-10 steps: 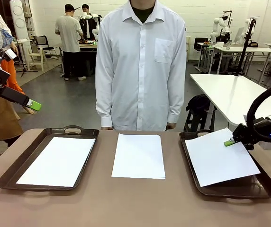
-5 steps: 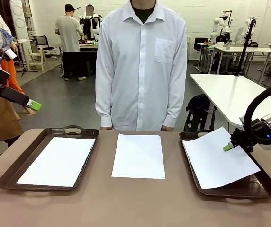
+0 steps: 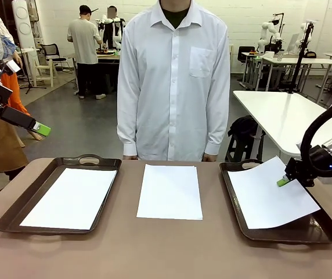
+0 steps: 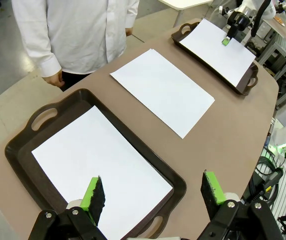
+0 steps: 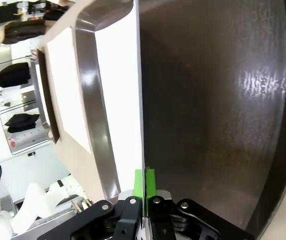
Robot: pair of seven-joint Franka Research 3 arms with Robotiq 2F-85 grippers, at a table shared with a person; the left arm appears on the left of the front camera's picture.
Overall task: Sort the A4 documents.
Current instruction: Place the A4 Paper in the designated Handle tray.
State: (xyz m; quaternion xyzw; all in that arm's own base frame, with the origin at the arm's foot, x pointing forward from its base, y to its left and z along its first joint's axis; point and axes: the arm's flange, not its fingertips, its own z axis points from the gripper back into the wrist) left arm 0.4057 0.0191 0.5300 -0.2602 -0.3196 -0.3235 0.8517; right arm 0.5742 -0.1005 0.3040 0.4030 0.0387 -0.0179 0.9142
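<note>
Now right hand point(image 3: 282, 182) clamped on sheet point(image 3: 270, 200), nudged slightly rightward over right tray point(image 3: 231, 197), left hand point(image 4: 154, 190) apart, unmoved.

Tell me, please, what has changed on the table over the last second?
The right gripper, shut on the edge of the right sheet, dipped slightly toward the right tray and eased rightward, taking the sheet along; nothing was let go. The left gripper stays open, raised by the left tray; the left sheet and the middle sheet have not moved.
</note>
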